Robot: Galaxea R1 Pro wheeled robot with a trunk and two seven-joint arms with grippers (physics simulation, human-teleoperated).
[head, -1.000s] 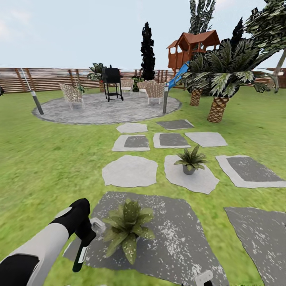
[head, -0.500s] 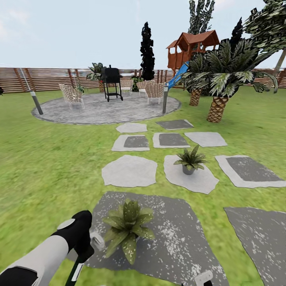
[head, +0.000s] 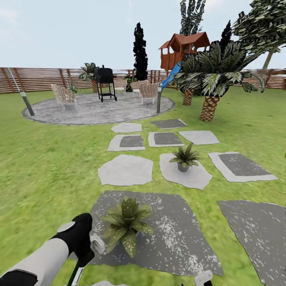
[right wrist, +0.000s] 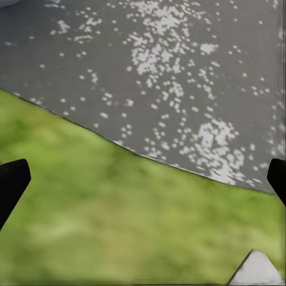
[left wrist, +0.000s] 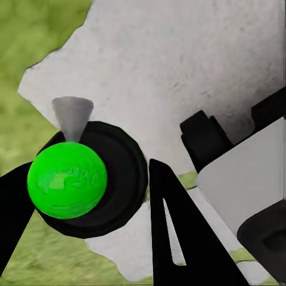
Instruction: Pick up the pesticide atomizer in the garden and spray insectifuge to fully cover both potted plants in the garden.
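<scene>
Left end effector (head: 85, 248): I have it clamped on the pesticide atomizer (head: 81, 264), low at my left side; in the left wrist view my two black fingers (left wrist: 173, 238) flank the bottle.
Pesticide atomizer: dark body hanging down from my grip; from the left wrist camera I look onto its round black top with a bright green cap (left wrist: 67, 179) and a grey nozzle cone (left wrist: 72, 117).
Near potted plant (head: 126, 224): just beside my left end effector, on its right, standing on a dark speckled stepping stone (head: 174, 234); its pot is hidden by the leaves.
Far potted plant (head: 184, 157): well ahead of my left end effector and to the right, in a small grey pot on a pale stone (head: 190, 176).
Right end effector (right wrist: 143, 185): fingers spread wide, nothing between them; the black tips sit at the frame edges over grass and the edge of the speckled stone.
Garden (head: 43, 159): green lawn around me, more stepping stones ahead.
Background: round paved patio (head: 95, 109) with chairs and a black grill (head: 104, 81), a palm (head: 212, 79), a slatted wooden fence (head: 39, 77).
</scene>
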